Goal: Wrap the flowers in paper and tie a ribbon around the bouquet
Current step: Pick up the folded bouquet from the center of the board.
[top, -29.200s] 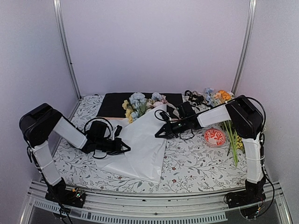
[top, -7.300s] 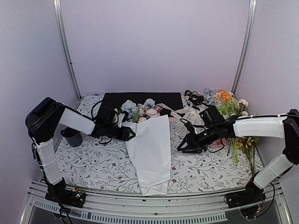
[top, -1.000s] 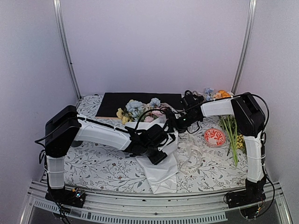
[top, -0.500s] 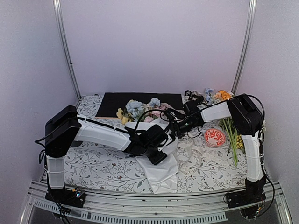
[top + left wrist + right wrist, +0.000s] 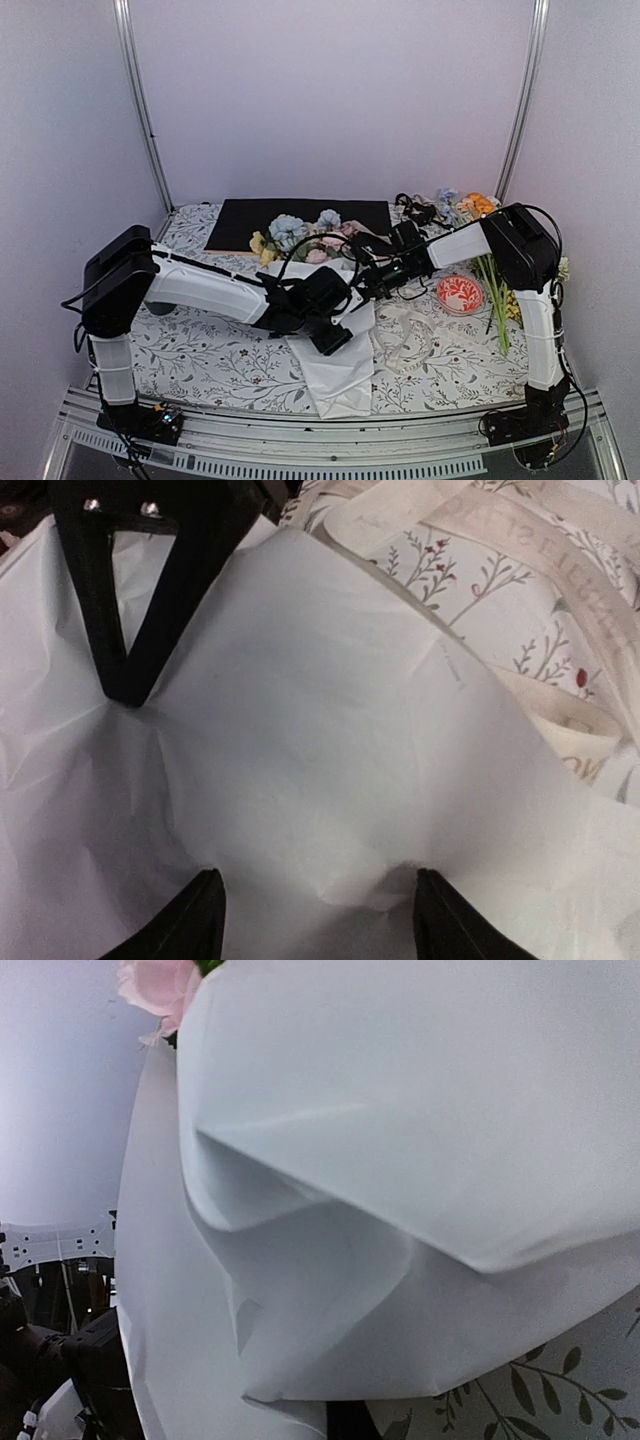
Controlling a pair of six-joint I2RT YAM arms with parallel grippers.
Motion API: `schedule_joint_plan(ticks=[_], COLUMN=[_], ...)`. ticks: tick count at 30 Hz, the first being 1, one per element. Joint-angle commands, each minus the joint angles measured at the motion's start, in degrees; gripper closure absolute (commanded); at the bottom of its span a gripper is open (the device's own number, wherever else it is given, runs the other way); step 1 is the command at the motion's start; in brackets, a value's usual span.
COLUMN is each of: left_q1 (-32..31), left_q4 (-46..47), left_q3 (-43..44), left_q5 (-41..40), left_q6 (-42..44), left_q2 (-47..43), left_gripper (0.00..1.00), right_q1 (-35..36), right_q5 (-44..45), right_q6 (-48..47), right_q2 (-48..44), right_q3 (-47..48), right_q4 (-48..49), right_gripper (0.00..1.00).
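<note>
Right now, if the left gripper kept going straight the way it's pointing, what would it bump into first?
The white paper. The left gripper points at the sheet, which fills the view ahead of its open fingers. It may already be touching; depth is hard to judge.

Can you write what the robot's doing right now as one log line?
step: wrapping flowers | left claw: open, on paper | right claw: shut on paper fold | ribbon: loose beside paper, not tied

Floral-print table (image 5: 200, 350) carries the bouquet (image 5: 340, 365) mid-table. Black sheet (image 5: 240, 215) along the far edge, red-and-white disc (image 5: 460, 294) near the right edge.
</note>
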Motion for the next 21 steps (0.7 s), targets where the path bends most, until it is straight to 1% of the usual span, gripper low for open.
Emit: schedule_joint_plan(ticks=[1,4,7,13,18,21], left_q1=[-0.26,-0.28,-0.3,-0.32,-0.25,-0.25], left_q4=[0.47,-0.52,-1.24,-6.63,-11.72,-14.27], left_q3=[0.09,3.28,6.69,16.96,22.67,24.46], left_q5=[3.49,5.74,8.68,10.89,6.36,5.81], left_q6=[1.32,0.58,-1.84,-7.42,-9.69,-10.31], left_q2=[-8.32,-10.48,-9.15,2.32,9.49,12.6], left_gripper=[0.34,0.33,0.33,0.4,0.38,0.37], right_q1=[0.63,0.63,0.55,0.52,0.52,0.58], right_q5=[0.07,3.0,4.92,6.49,6.87,7.02], right_q6=[8.11,11.48,12.96,14.44,13.65,12.7], right_q2=[-2.52,-2.43,-1.07,1.51,2.85,3.54], right_q3=[1.76,4.28,6.52,10.37,11.86,12.47], right_q4=[4.38,5.02,5.0,4.63,3.77,2.73], right_gripper=[1.0,1.0,1.0,1.0,1.0,1.0])
